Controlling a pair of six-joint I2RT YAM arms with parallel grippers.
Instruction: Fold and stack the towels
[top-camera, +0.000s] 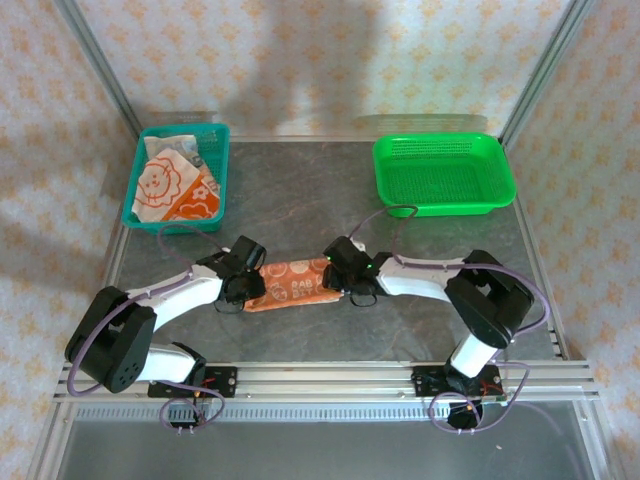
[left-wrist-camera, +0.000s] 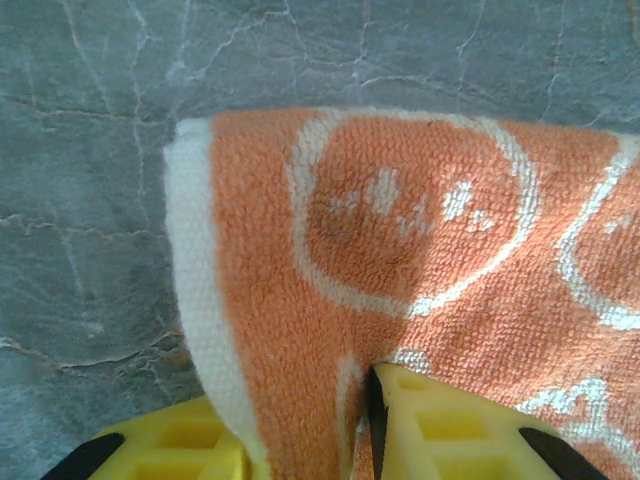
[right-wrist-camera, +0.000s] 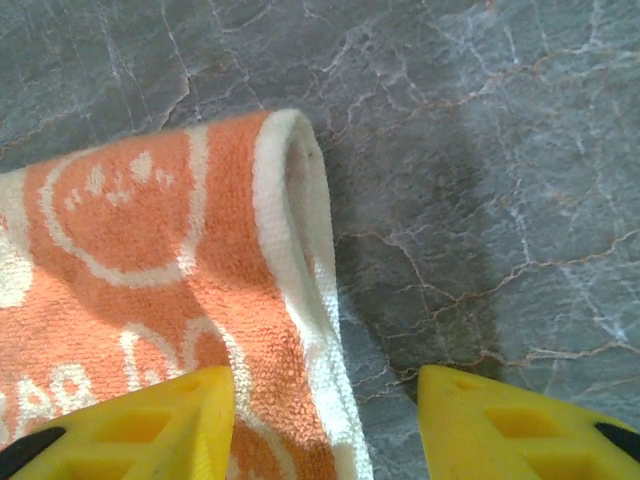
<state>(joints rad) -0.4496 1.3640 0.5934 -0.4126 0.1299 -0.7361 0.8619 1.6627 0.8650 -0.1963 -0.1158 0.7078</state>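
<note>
in teal basket (top-camera: 186, 128), crumpled towels (top-camera: 172, 185), folded towel (top-camera: 295, 283) outside, green basket (top-camera: 445, 172) apart

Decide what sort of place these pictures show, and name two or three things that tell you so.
Most likely a robot test bench: left arm and right arm bolted to a metal rail at the table edge, metal frame posts holding papered walls, a teal basket and a green basket set out.

I get a high rear overhead view, plus two close, downward wrist views sharing the towel (top-camera: 292, 283).
</note>
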